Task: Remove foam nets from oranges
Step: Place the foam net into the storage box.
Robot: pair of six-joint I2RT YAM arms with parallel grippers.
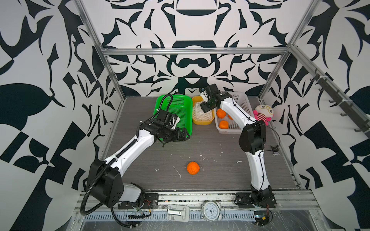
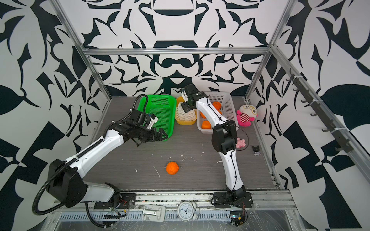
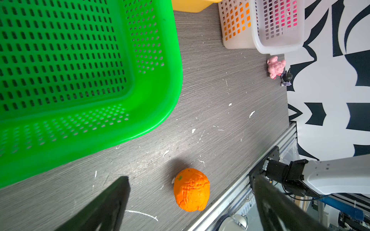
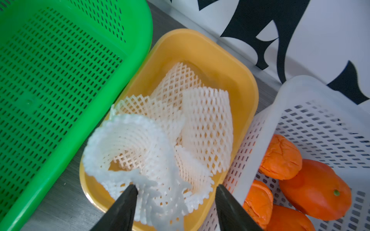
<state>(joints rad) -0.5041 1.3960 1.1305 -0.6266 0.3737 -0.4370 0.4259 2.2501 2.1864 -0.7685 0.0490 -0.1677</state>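
My left gripper (image 1: 185,134), jaws wide and empty, hovers by the green basket (image 1: 179,112). A bare orange (image 1: 193,168) lies loose on the table (image 1: 220,176); a clumsy grab could roll it off the front edge. Right of that, my right gripper (image 4: 176,189), jaws parted, hangs over the yellow tub (image 4: 200,40), a foam net (image 4: 128,140) loose between them atop others; it may snag a fingertip and ride out. Peeled-free oranges (image 4: 316,190) fill the white basket (image 4: 260,130).

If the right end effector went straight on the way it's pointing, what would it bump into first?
Most likely the foam nets piled in the yellow tub. The right end effector points down into it, jaws apart, with the top net right ahead; how near is unclear.
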